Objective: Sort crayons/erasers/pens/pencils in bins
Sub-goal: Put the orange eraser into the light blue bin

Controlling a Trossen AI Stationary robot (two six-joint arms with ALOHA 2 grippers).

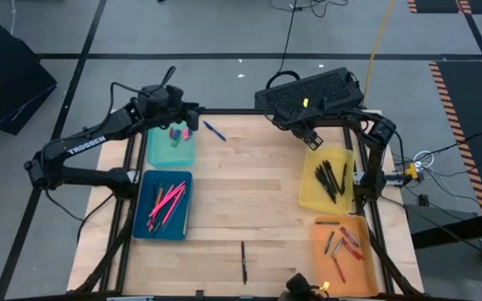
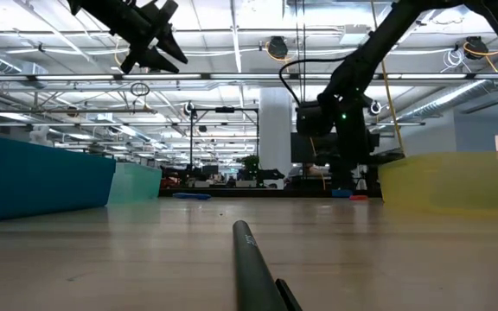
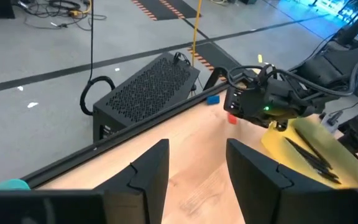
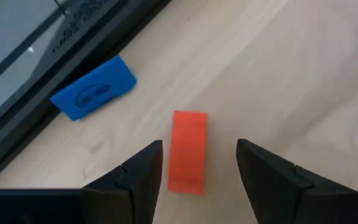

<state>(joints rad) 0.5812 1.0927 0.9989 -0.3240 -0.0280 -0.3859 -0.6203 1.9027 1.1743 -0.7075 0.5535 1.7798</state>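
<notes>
Right wrist view shows the right gripper (image 4: 197, 165) spread open over the red eraser (image 4: 188, 151), beside the blue eraser (image 4: 93, 89); skewed closing could flick it away. Left gripper (image 3: 197, 165) open above the teal bin (image 1: 171, 147).

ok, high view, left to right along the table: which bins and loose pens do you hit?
Dark blue bin → teal bin → blue pen → black pen → yellow bin → orange bin. Some x-ranges overlap, so the order goes by centres.
</notes>
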